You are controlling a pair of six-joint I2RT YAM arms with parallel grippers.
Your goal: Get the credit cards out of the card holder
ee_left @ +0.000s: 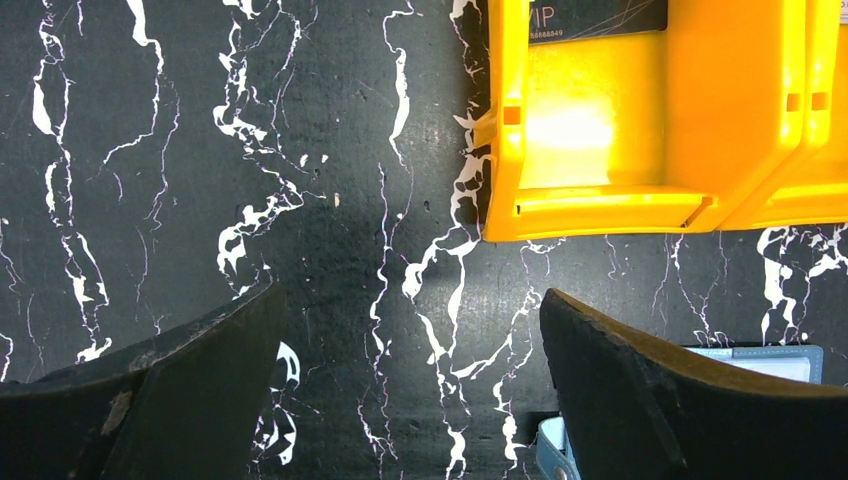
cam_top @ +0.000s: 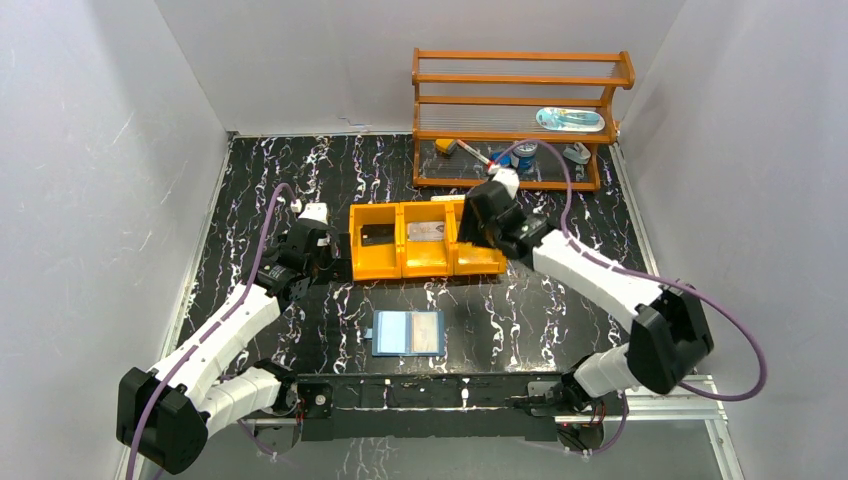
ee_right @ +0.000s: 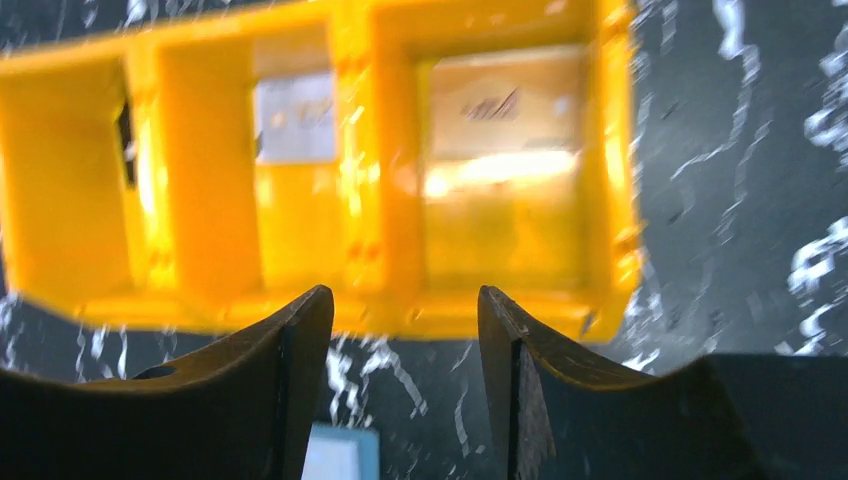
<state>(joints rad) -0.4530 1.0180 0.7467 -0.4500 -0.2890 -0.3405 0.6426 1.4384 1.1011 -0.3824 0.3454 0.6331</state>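
The blue card holder point(cam_top: 392, 333) lies open near the front middle of the table, a silvery card point(cam_top: 427, 332) on its right leaf. An orange three-compartment tray point(cam_top: 400, 262) holds a dark card point(cam_top: 375, 238) on the left and a silvery card point(cam_top: 427, 231) in the middle. In the blurred right wrist view an orange card point(ee_right: 500, 110) lies in the right compartment. My right gripper point(cam_top: 470, 232) hovers there, open point(ee_right: 405, 292) and empty. My left gripper point(cam_top: 332, 262) stands wide open point(ee_left: 410, 295) over bare table beside the tray's left end point(ee_left: 600, 200). A corner of the card holder point(ee_left: 770, 355) shows.
A wooden shelf rack point(cam_top: 515, 115) with small items stands at the back right, just behind the right arm's wrist. White walls close in both sides. A metal rail point(cam_top: 430, 390) runs along the near edge between the arm bases.
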